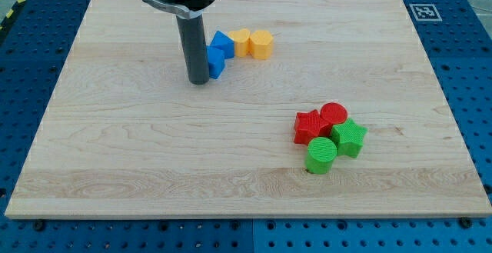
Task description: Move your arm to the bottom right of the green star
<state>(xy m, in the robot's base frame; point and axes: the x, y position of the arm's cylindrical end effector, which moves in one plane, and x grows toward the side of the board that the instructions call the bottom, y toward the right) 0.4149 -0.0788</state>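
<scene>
The green star [350, 137] lies at the view's lower right, touching a green cylinder [321, 154] to its lower left, a red cylinder [334, 115] above it and a red star [310, 126] to its left. My tip [199, 81] rests on the board at the view's upper left of centre, far up and left of the green star. It stands right beside a blue cube [214, 61].
A second blue block [222, 43], a yellow heart [241, 42] and a yellow cylinder [261, 44] sit in a row right of the tip. The wooden board [115, 145] lies on a blue perforated table. A marker tag [422, 11] sits beyond the board's top right corner.
</scene>
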